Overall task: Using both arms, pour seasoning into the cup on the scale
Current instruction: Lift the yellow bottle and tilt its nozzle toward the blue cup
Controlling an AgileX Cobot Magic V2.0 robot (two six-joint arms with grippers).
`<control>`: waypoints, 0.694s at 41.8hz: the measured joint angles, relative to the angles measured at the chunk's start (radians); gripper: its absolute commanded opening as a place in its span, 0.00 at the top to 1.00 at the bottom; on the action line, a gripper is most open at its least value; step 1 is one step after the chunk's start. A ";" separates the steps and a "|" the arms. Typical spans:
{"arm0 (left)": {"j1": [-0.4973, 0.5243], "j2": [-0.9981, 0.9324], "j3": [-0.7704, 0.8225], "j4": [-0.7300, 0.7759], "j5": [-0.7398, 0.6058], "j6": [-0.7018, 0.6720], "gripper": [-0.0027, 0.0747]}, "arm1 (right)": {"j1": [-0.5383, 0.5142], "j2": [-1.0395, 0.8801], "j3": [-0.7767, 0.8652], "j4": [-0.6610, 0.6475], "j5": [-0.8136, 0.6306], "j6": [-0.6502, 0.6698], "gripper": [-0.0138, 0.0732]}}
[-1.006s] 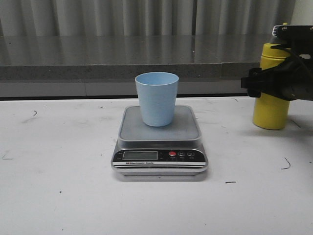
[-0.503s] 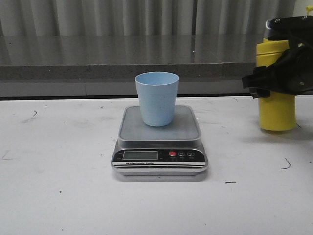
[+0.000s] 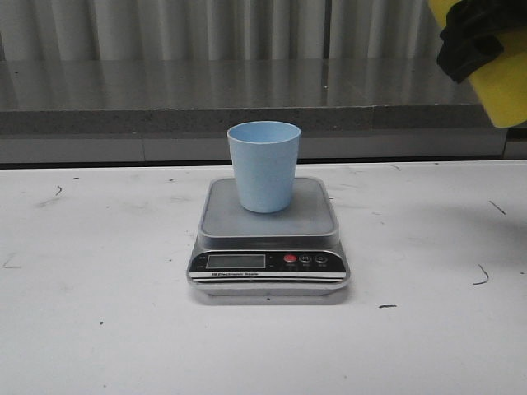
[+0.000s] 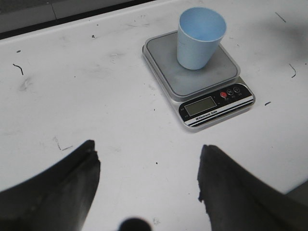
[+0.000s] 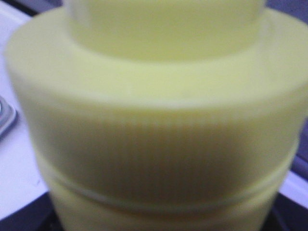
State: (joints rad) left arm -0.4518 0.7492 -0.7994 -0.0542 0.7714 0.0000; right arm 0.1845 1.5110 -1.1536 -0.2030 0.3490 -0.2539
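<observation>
one of each item, two grippers

one pale blue cup (image 3: 264, 166), one silver scale (image 3: 269, 239), one yellow seasoning bottle (image 3: 505, 89), one white table (image 3: 99, 329); two black grippers: left gripper (image 4: 149, 185), right gripper (image 3: 471, 37).

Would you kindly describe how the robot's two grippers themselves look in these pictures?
The left gripper shows two broad, matte black fingers, wedge-shaped and tapering to blunt tips, without visible markings. The right gripper appears only as a bulky black mass at the front view's upper right corner; its finger shape cannot be made out. No cables are visible.
</observation>
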 measured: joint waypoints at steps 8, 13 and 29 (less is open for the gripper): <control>0.000 0.000 0.000 0.000 0.000 0.000 0.40 | 0.138 0.007 -0.075 -0.223 0.158 0.000 0.40; 0.000 0.000 0.000 0.000 0.000 0.000 0.40 | 0.208 0.040 -0.133 -0.321 0.238 0.000 0.40; 0.000 0.000 0.000 0.000 0.000 0.000 0.40 | 0.339 0.223 -0.305 -0.644 0.430 0.000 0.40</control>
State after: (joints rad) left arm -0.4518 0.7492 -0.7994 -0.0542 0.7714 0.0000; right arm 0.5237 1.7344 -1.4587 -0.8472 0.7790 -0.2539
